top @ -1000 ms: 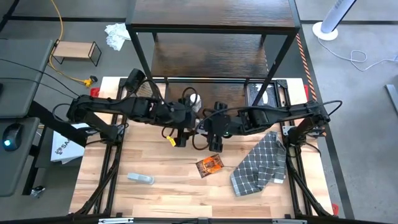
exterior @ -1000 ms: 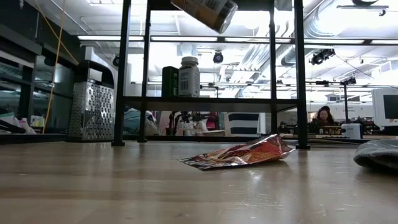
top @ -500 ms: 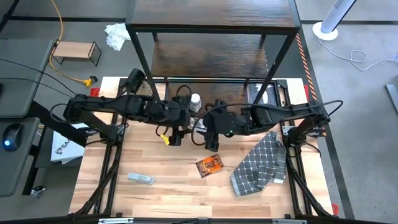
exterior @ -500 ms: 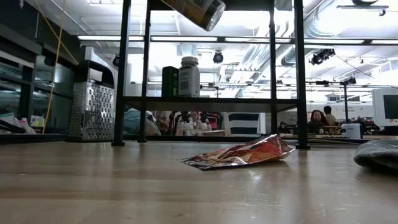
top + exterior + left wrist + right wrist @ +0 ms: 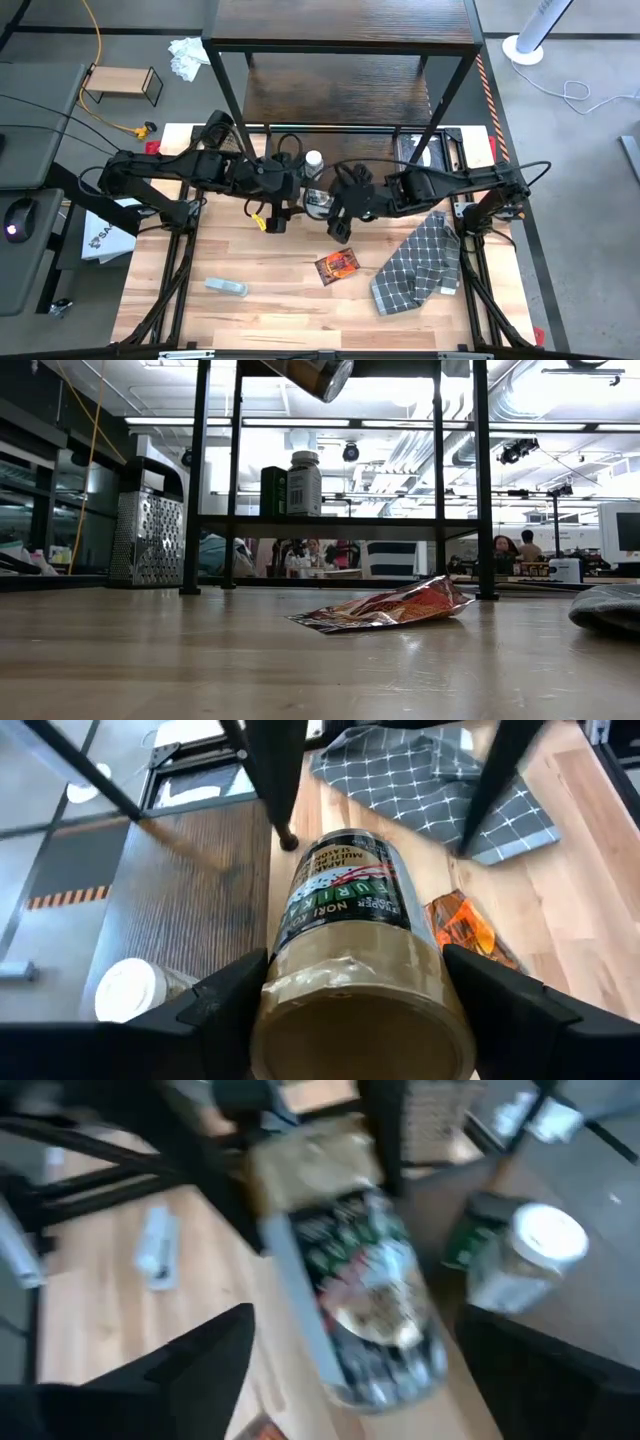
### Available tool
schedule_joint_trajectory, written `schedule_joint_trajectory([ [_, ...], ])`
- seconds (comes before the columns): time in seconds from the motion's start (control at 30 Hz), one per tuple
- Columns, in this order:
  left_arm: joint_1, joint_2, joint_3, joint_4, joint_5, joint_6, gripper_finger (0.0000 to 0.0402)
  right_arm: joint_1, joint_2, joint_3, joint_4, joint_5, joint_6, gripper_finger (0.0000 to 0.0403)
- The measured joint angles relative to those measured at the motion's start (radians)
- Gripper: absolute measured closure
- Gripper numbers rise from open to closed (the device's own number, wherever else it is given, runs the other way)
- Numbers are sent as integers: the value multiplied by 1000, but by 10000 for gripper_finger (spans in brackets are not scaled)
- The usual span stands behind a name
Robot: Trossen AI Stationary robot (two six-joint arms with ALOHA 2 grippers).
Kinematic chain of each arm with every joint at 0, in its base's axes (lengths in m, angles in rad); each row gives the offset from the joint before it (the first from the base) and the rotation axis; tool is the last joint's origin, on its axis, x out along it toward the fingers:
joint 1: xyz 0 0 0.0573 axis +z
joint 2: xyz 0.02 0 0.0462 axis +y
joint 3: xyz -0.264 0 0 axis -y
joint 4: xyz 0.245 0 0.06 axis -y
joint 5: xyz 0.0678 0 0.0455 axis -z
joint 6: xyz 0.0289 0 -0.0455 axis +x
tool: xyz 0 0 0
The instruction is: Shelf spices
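A tan-lidded brown jar (image 5: 350,910) is held in the air in front of the shelf (image 5: 345,90), seen at the top of the low view (image 5: 312,372). My left gripper (image 5: 360,970) is shut on it. My right gripper (image 5: 355,1325) is open, its fingers apart on either side of the jar's bottom end (image 5: 385,1350) without touching. A white-capped jar (image 5: 305,482) and a dark jar (image 5: 273,490) stand on the shelf's lowest board. The reddish-brown packet (image 5: 337,266) lies flat on the table. No slim amber bottle is in view. My left gripper pinches the jar at its tan lid end (image 5: 300,1010), one finger (image 5: 235,995) on each side of it. The fingers slant down from the table's left and lie along the jar. The jar is lifted clear and tilted, its bottom pointing toward my right gripper.
A checked grey cloth (image 5: 420,262) lies at the table's near right. A clear flat plastic object (image 5: 226,287) lies near left. A metal box grater (image 5: 145,535) stands by the shelf's left post. The shelf's black posts (image 5: 195,475) stand close to both grippers.
My left gripper has drawn back toward the table's left and slightly up, carrying the jar with it. The jar's bottom end has moved away from my right gripper, which has stayed about where it was.
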Motion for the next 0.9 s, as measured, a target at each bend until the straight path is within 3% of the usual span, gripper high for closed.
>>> schedule_joint_trajectory([
  [0.2, 5, 2, 0, 6, -3, 168, 135, 11, 27, 0, 65, -91, -151, 41],
  [0.37, 10, 8, 0, 33, -4, 205, 135, 21, 48, 1, 24, 30, -229, 40],
  [0.6, 5, 48, 2, 100, 13, 238, 135, 13, 50, 0, 22, 123, -311, 40],
  [0.9, 5, 61, 1, 222, 0, 249, 135, 20, 50, -4, 6, 94, -277, 40],
])
